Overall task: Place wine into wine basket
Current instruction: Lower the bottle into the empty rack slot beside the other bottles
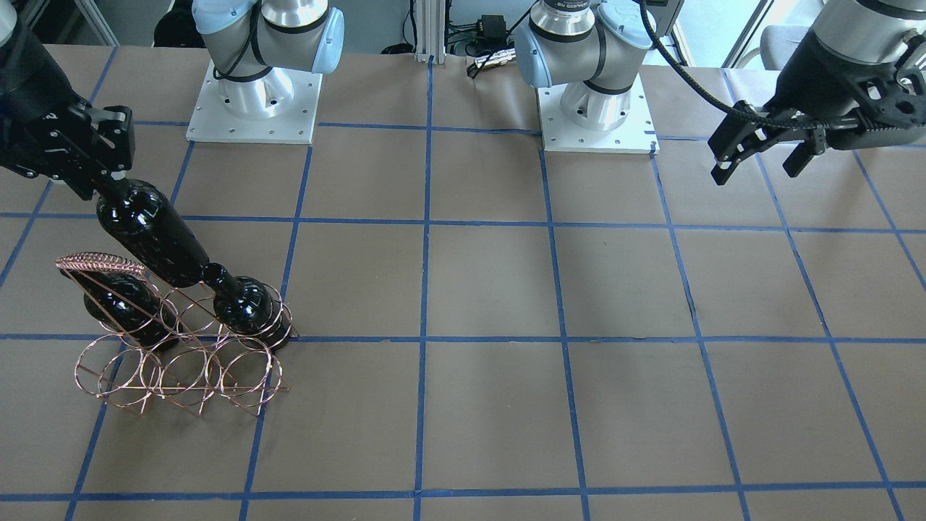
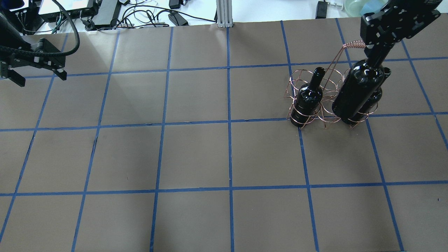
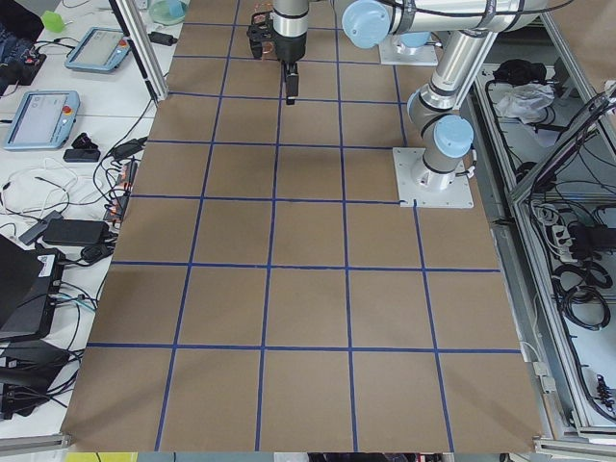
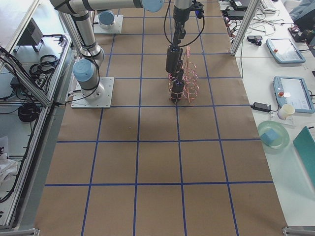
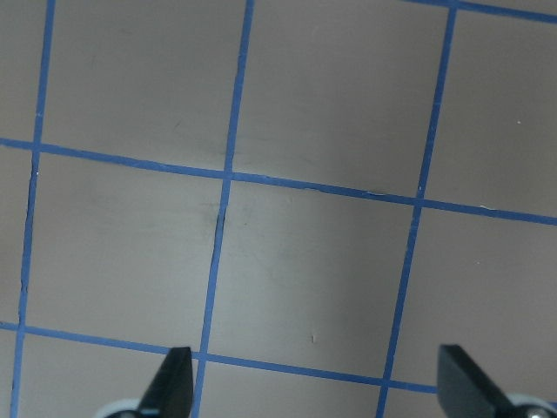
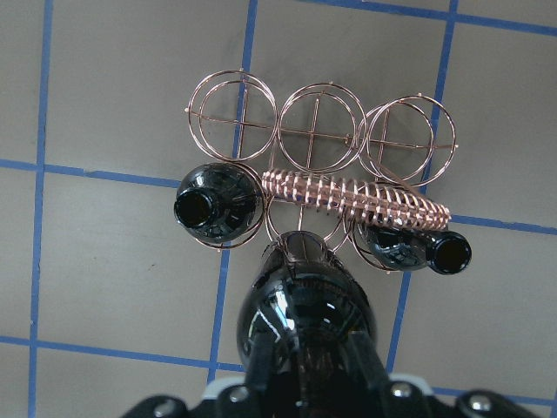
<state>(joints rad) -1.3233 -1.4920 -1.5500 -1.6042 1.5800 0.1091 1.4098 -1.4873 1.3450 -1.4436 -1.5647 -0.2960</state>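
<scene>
Looking across the table [image 1: 492, 289], I have a brown covering ruled into squares by blue tape [image 1: 427, 289], with both arms held well apart. My right arm [image 1: 29, 79] is over the wine basket [image 6: 315, 131]. My left arm [image 1: 854, 36] hangs at the opposite end, above bare table.

The wine basket stands upright on the table on my right side, with its coiled handle [image 6: 357, 196] on top. From the right wrist camera, its far row of three rings is empty. The near row holds a bottle in each end ring, one bottle [image 6: 213, 205] on the left of that view and another [image 6: 409, 248] on the right, both neck up.

The wine [image 2: 357, 92] hangs base down over the middle ring of that near row, between those two bottles and just beside the handle. I cannot tell whether its base is inside the ring or touches the wire.

My right hand [image 1: 110, 176] is clenched on the wine's neck from above. My left hand [image 5: 318, 383] is released, its fingers spread wide with nothing between them, above the table.
</scene>
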